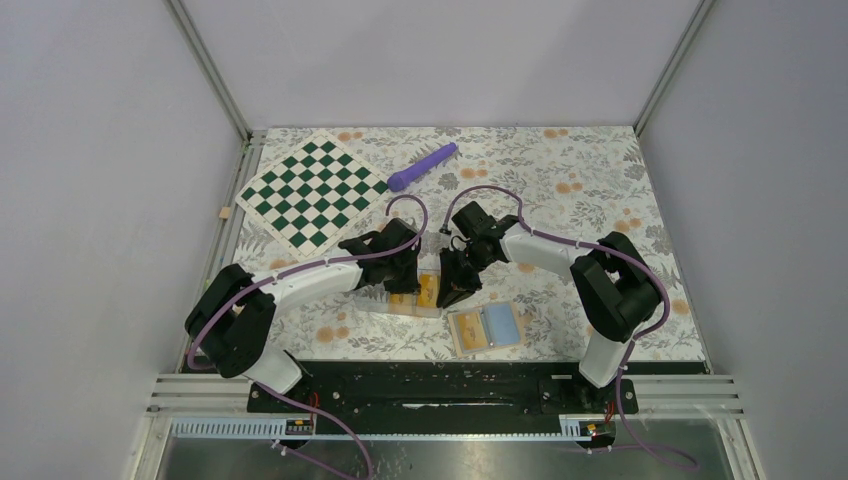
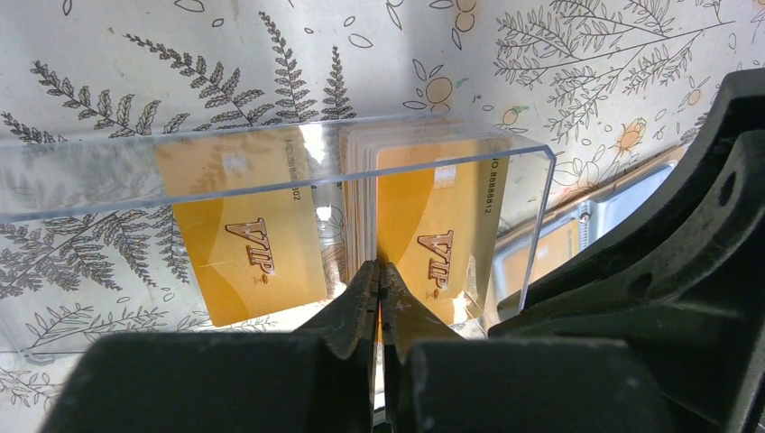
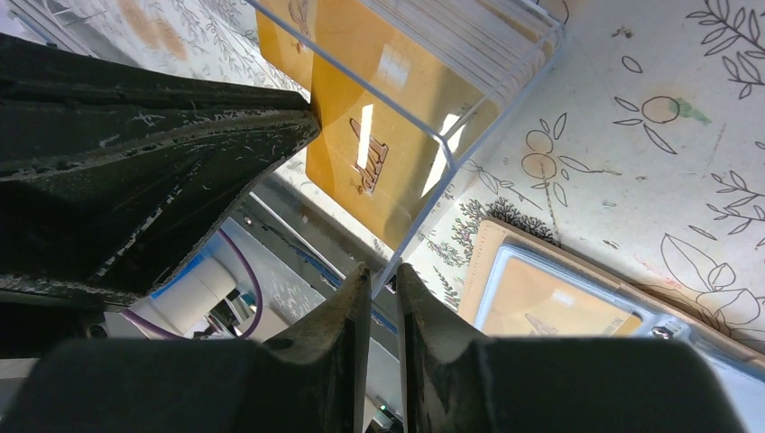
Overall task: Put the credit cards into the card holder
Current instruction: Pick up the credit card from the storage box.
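A clear plastic case [image 1: 428, 296] holds a stack of orange-yellow credit cards [image 2: 442, 225] standing on edge. My left gripper [image 2: 380, 275] is shut on the edge of one card in the stack; an orange sliver shows between the jaws. My right gripper [image 3: 379, 280] is shut on the case's clear wall [image 3: 469, 117] at its corner. In the top view both grippers, the left [image 1: 405, 283] and the right [image 1: 455, 292], meet at the case. The tan card holder [image 1: 487, 328] lies open just right of the case, blue pockets up, with one orange card in a pocket [image 3: 559, 302].
A green-and-white chessboard [image 1: 312, 192] lies at the back left and a purple stick-like thing [image 1: 422, 166] behind the arms. A small tan block [image 1: 224, 213] sits at the left edge. The right gripper's dark body [image 2: 668, 244] fills the right of the left wrist view.
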You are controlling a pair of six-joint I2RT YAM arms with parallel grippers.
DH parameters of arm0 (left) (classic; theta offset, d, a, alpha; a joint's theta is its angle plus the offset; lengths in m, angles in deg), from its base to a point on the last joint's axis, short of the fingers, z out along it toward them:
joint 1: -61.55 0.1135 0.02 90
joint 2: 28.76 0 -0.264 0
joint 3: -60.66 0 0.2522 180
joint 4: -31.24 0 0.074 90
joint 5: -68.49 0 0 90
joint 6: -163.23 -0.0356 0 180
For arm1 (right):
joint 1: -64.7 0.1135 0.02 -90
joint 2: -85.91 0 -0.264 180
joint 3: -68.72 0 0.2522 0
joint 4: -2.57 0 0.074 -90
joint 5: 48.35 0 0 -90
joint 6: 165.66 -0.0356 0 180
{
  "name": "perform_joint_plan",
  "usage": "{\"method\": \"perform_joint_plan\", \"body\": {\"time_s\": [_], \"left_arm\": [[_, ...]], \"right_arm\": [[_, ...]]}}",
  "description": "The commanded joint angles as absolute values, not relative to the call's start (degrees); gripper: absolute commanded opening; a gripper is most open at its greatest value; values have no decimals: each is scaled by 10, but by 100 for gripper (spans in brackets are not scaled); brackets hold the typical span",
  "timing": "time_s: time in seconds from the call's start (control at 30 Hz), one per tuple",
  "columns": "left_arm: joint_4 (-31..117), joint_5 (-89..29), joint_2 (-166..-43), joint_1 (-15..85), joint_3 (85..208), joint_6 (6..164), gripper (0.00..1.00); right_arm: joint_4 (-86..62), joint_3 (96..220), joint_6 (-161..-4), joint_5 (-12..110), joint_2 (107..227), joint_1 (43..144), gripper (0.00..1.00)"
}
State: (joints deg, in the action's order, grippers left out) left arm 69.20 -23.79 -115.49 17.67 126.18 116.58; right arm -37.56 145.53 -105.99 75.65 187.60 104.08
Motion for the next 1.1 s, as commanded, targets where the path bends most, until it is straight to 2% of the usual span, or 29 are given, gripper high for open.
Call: {"method": "perform_joint_plan", "body": {"time_s": [0.0, 0.7, 0.77, 0.83, 1.07], "left_arm": [[673, -236, -1136, 170, 1282, 1162, 0], [727, -177, -1132, 141, 1322, 1141, 1], [734, -167, -1133, 142, 1319, 1143, 14], [732, -169, -1135, 148, 1314, 1147, 19], [696, -201, -1150, 169, 1287, 1162, 19]], "right_arm": [[-373, 1464, -1056, 773, 1891, 1050, 21], [-374, 1463, -1055, 776, 1893, 1050, 21], [-373, 1462, -1055, 776, 1893, 1050, 21], [-374, 1461, -1055, 777, 1893, 1050, 21], [-374, 1459, -1054, 779, 1895, 1050, 21]]}}
